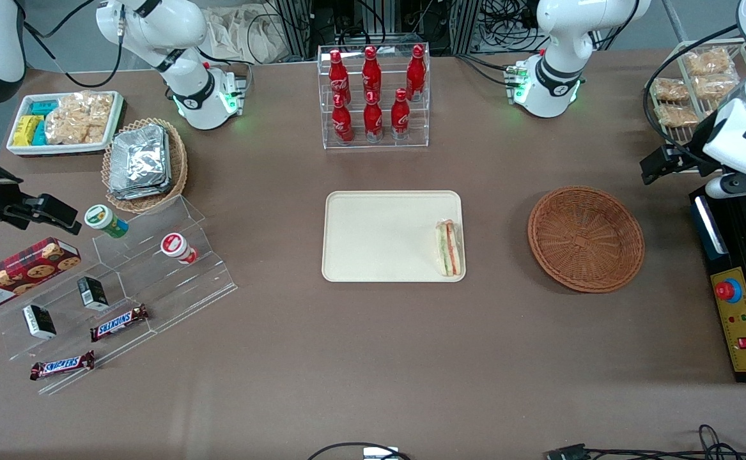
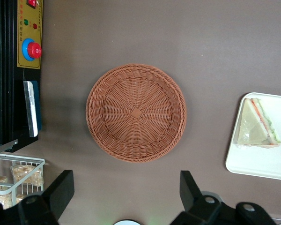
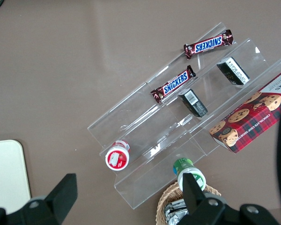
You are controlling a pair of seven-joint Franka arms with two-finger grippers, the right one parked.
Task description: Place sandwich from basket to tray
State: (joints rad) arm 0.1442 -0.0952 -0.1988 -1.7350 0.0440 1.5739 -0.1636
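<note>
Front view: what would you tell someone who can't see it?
A wrapped sandwich lies on a cream tray mid-table, at the edge nearest an empty brown basket. The gripper hangs open above the basket, holding nothing. Red bottles stand farther from the camera.

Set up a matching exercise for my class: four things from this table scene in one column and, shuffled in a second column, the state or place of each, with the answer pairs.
Column 1
1. sandwich
2. basket
3. gripper
4. tray

Column 2
A. empty, nothing inside it
B. open, held above the table near the basket
C. lying on the tray, at the edge nearest the basket
D. flat on the table, in front of the cola bottles

Pairs: 1-C, 2-A, 3-B, 4-D
</note>
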